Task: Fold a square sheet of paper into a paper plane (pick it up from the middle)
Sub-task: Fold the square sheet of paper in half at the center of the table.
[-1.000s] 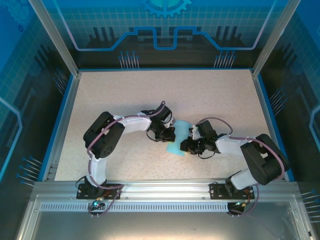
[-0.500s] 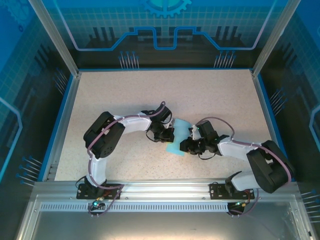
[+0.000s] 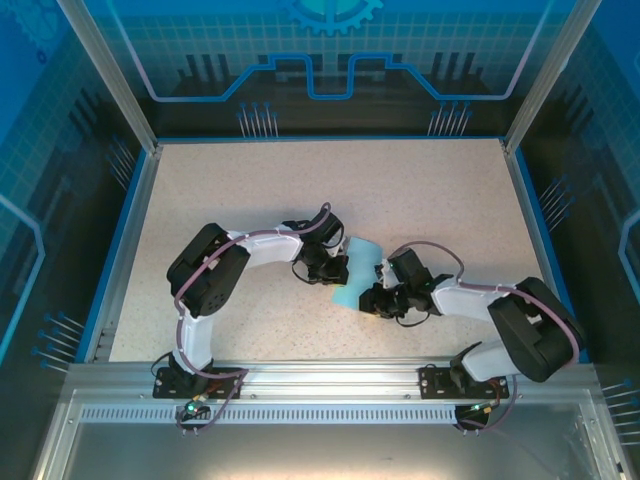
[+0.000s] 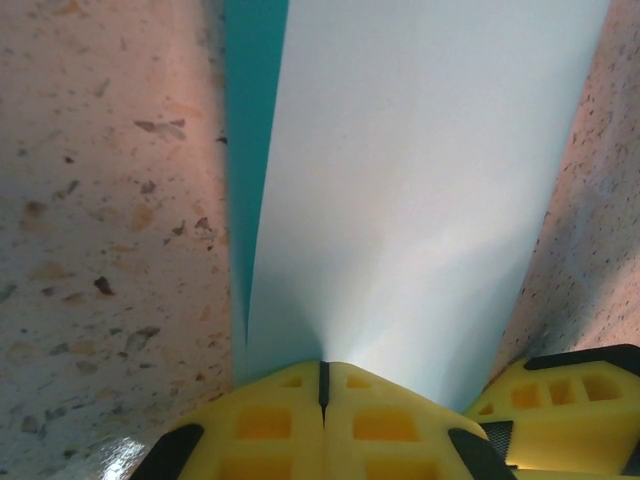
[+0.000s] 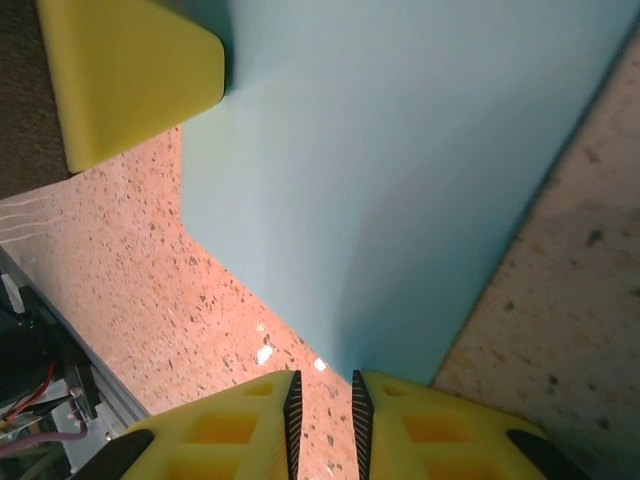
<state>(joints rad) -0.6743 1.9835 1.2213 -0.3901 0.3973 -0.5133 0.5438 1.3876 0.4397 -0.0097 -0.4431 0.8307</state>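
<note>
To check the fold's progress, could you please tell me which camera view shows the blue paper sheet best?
The top external view: the sheet appears nearly whole there against the table, though small. The left wrist view gives a close stretch of its surface; the right wrist view shows a curved corner and a straight edge.

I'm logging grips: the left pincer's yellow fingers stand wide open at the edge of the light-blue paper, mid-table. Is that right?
No. The left pincer is shut on the light-blue paper: its yellow fingers press together, and the sheet runs out from between them, as the left wrist view shows. The rest stands.
</note>
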